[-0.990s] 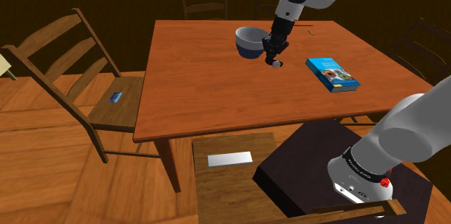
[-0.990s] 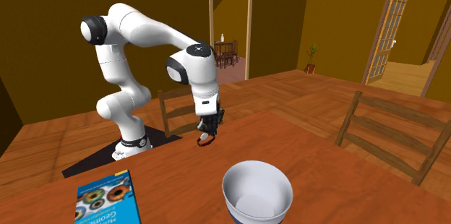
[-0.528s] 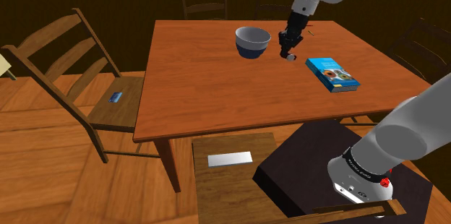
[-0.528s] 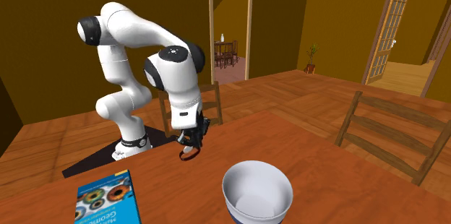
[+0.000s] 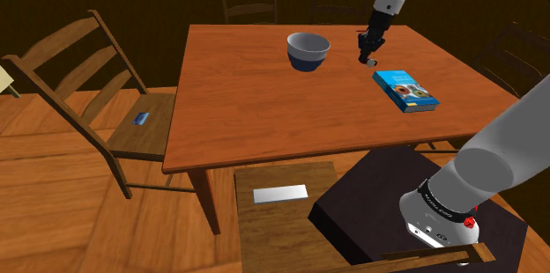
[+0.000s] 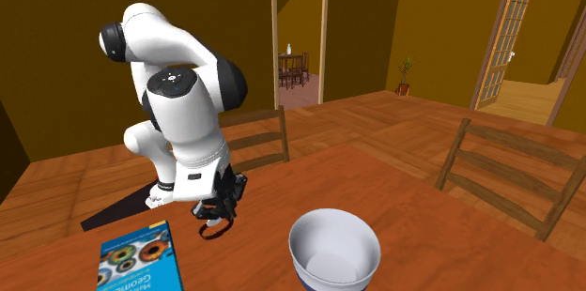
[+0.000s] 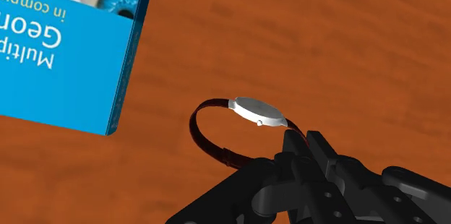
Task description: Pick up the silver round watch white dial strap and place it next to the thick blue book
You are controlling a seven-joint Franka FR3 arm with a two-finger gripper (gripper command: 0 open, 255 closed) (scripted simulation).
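Closest in the wrist view, the black hand has its two fingers pinched together on the dark red strap right where it joins the case. The watch is therefore carried by its band: the silver round case sits just past the fingertips and the strap loops out beside it, hanging free. Gripping the thin band leaves the case unobstructed, and I judge the watch could be laid flat once lowered. Just beyond, the blue book lies flat on the wooden desk, its corner near the strap loop but apart from it. The watch looks to hang over bare wood beside the book, which suits the placing. Farther off, in the shoulder view, a bowl stands well apart from the book, and a ladder-back chair waits at the desk's far edge.
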